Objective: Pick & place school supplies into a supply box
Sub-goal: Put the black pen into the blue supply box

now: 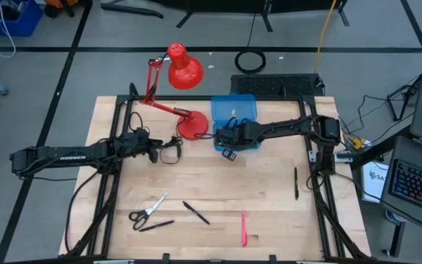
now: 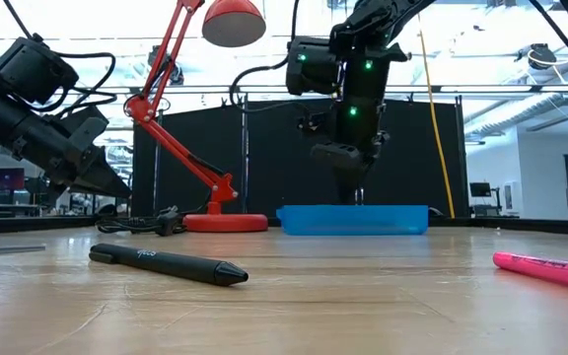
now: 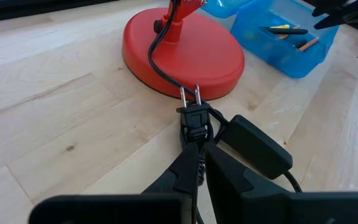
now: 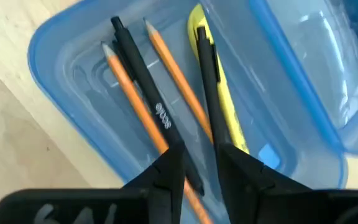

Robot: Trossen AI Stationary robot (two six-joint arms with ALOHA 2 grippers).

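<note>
**What my fingers meet**

Below my right fingers [image 4: 201,171], the supply box [image 4: 61,37] is glossy, translucent blue plastic. Beyond my matt dark left fingers [image 3: 191,171], the lamp base [image 3: 185,50] looks smooth satin red; the table [image 1: 218,183] is pale, grained wood.

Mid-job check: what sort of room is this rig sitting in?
Probably a robotics lab or workshop, not a classroom. The wooden table stands on a grey taped floor, a keyboard sits at a workstation beside it, and the low view shows black curtains with open industrial space behind.
</note>
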